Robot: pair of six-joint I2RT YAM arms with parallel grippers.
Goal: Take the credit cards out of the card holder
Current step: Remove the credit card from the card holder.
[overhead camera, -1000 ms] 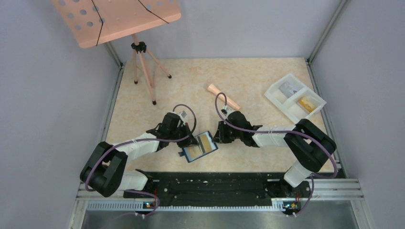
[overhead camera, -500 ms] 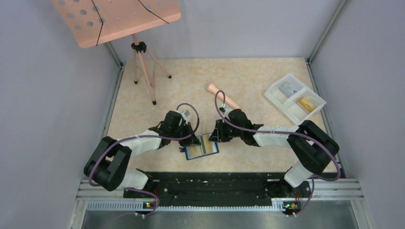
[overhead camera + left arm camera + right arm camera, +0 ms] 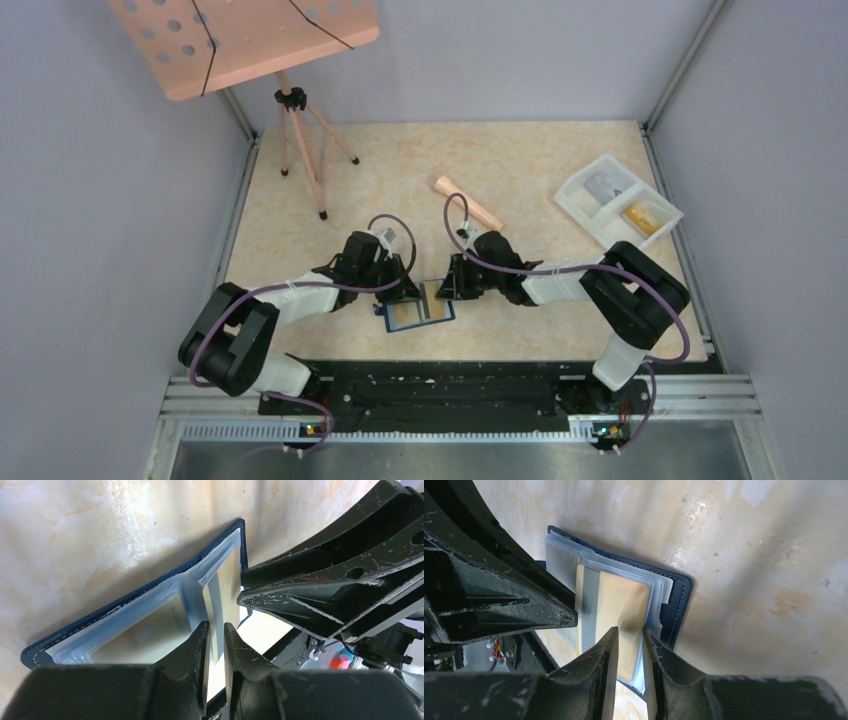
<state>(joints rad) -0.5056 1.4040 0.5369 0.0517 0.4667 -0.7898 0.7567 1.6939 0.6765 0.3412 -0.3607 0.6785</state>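
Note:
The navy card holder (image 3: 418,312) lies spread open on the table between both arms, its clear sleeves (image 3: 145,630) facing up. A tan-gold credit card (image 3: 621,602) with a grey stripe sits in the sleeve on one half. My left gripper (image 3: 215,630) stands a narrow gap apart, and a thin edge of that card (image 3: 215,600) shows in the gap. My right gripper (image 3: 630,632) is also slightly open, over the card's near edge and the sleeve beside the navy cover (image 3: 678,605). In the top view the left gripper (image 3: 408,293) and right gripper (image 3: 447,290) meet over the holder.
A white two-compartment tray (image 3: 570,203) at the back right holds a grey card (image 3: 603,185) and a gold one (image 3: 645,217). A wooden stick (image 3: 468,203) lies behind the grippers. A music stand on a tripod (image 3: 300,150) stands at the back left.
Both grippers have stayed at the holder, moving only a little. The holder has shifted and turned slightly. The left jaws have parted a little.

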